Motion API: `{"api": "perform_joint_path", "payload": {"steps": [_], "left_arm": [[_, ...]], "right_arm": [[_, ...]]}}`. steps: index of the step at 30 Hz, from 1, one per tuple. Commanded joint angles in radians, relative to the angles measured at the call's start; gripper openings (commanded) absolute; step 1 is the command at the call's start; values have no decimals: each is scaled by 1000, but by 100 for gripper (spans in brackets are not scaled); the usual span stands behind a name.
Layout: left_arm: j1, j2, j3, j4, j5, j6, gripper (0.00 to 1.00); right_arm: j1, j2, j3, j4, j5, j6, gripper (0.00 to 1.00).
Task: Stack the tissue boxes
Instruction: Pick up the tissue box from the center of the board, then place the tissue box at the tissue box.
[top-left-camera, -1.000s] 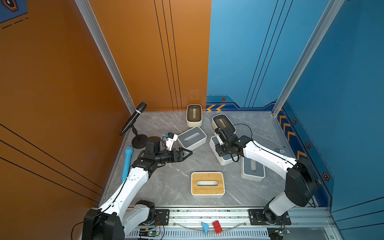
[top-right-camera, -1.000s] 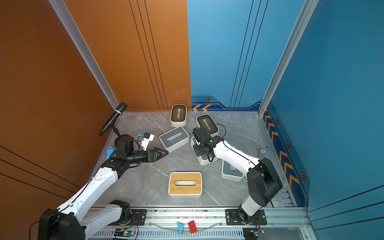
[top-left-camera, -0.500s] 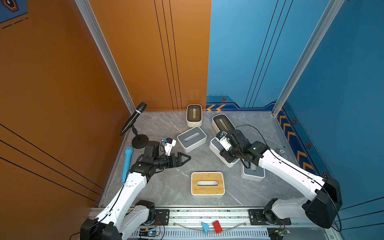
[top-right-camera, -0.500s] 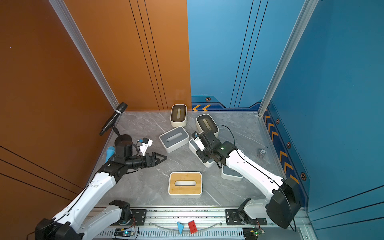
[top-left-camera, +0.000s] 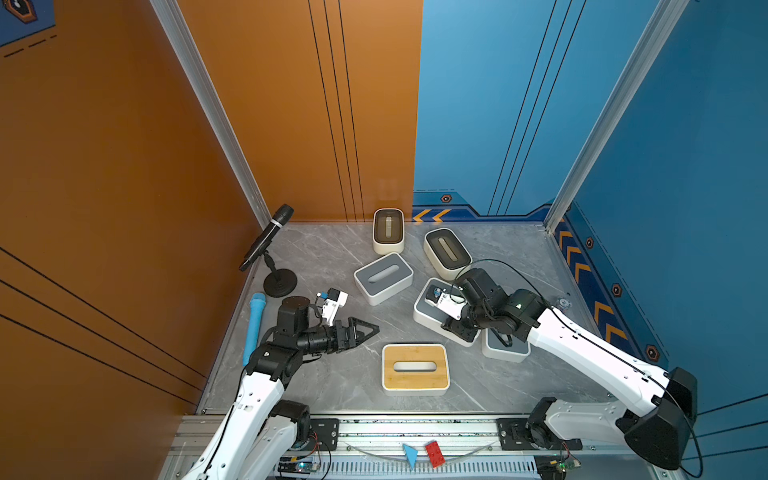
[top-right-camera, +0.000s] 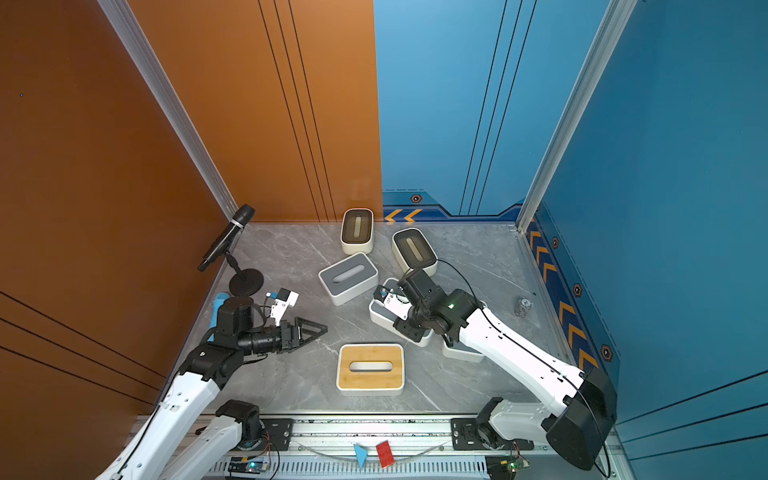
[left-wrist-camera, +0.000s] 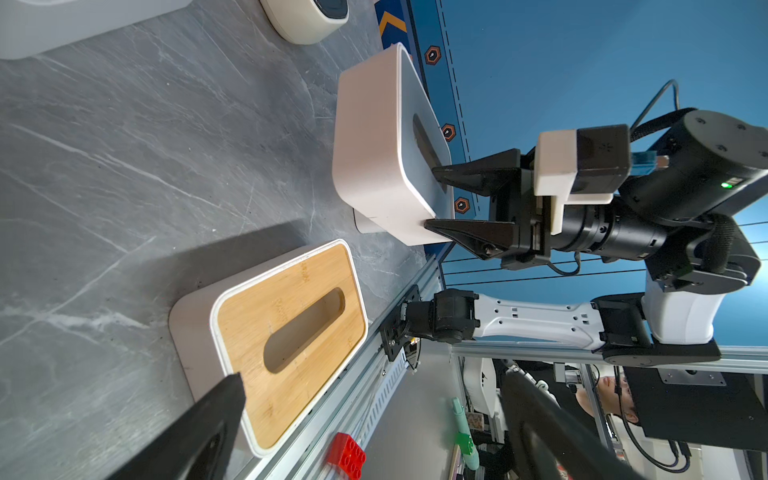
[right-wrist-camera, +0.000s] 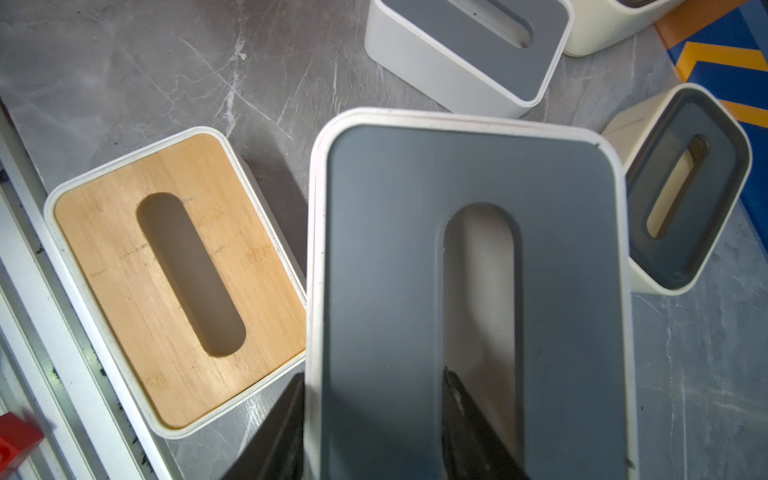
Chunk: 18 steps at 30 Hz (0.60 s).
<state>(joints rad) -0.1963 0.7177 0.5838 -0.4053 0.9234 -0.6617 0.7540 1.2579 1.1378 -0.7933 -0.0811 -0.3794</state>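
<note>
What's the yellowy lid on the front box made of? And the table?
Wood-coloured lid: likely bamboo or wood, matte, with grain streaks. Tabletop: grey with white veins, slightly shiny, marble-look; real stone or a printed surface, I can't tell.

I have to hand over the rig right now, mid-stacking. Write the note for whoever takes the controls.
Left gripper: open, empty, above the table near the wood-lidded box.
Right gripper: shut on the held grey box, one finger in its slot, box off the table.
Lying single: wood-lidded box, middle grey box, rear dark box, angled dark box, grey box under the right arm.
Done: one pickup. Left: all stacking.
</note>
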Motion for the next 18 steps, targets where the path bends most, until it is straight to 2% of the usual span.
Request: {"api": "perform_joint_path", "payload": {"steps": [1, 10, 18], "left_arm": [[8, -22, 24, -106, 43, 31, 98], [9, -63, 15, -127, 52, -23, 98], [9, -99, -14, -127, 68, -70, 98]], "right_arm": [[8, -49, 42, -30, -60, -67, 41], [37, -92, 20, -8, -154, -139, 40], [55, -95, 15, 20, -182, -176, 40]]}}
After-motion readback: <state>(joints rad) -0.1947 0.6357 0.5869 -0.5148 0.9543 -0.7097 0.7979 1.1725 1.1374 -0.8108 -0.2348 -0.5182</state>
